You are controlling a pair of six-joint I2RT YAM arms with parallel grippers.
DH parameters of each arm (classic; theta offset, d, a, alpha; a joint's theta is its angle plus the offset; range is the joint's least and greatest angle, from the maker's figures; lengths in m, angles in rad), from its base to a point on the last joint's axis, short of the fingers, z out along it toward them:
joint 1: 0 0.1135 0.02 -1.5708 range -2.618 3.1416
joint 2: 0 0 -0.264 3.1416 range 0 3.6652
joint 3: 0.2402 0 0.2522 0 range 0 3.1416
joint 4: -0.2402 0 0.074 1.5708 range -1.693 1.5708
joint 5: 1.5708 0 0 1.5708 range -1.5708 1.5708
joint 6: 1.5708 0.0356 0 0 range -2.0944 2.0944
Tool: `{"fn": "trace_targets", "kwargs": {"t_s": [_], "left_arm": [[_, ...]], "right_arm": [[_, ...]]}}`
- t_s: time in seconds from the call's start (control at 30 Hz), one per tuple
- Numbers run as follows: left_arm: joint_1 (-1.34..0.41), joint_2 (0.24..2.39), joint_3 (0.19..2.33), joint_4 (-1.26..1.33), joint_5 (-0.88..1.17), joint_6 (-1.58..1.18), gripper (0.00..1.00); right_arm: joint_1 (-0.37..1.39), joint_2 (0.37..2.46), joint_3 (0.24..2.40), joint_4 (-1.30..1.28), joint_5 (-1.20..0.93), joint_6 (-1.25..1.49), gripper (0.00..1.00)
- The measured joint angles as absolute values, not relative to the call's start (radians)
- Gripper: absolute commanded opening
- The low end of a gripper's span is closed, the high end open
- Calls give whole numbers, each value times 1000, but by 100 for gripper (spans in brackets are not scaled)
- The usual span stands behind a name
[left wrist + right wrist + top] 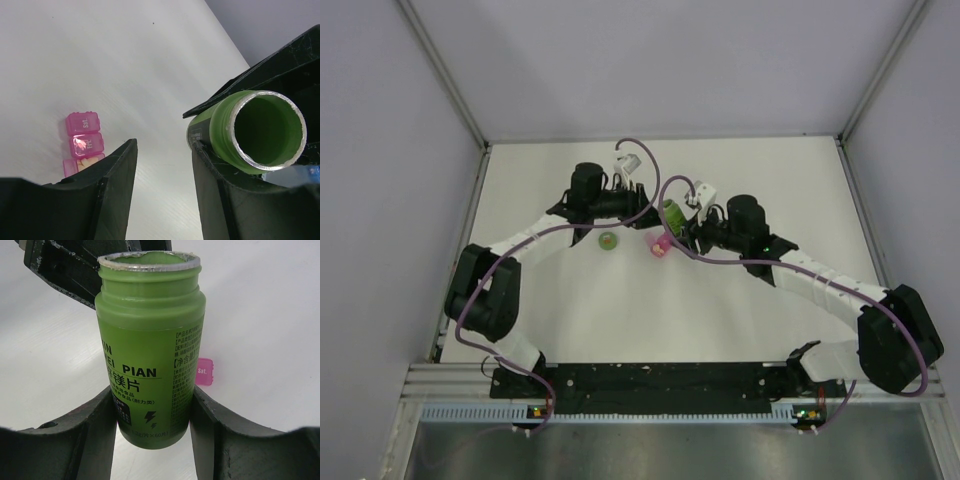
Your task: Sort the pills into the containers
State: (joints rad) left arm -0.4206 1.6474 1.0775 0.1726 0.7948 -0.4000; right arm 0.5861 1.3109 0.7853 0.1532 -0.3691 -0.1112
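Note:
The pink containers (84,142) lie on the white table as a row of joined compartments with the lids marked "Sat." and "Fri." shut. A third compartment holds pale pills (88,162). From above, the containers (660,246) sit just below both grippers. My right gripper (150,395) is shut on the lower body of an uncapped green bottle (150,340), which it holds tilted; the same bottle (256,131) shows its open mouth in the left wrist view. My left gripper (162,150) stands open and empty between the containers and the bottle.
A small round green cap (608,240) lies on the table left of the containers. White walls enclose the table on three sides. Purple cables loop over both arms. My left gripper's dark fingers (65,270) show behind the bottle in the right wrist view.

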Motion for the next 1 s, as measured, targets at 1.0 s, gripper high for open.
{"fn": "trace_targets", "kwargs": {"t_s": [1.0], "left_arm": [[-261,1573,1084,-23,645,-169,71]], "right_arm": [[538,1242,786,65,-396,-121,0]]}}
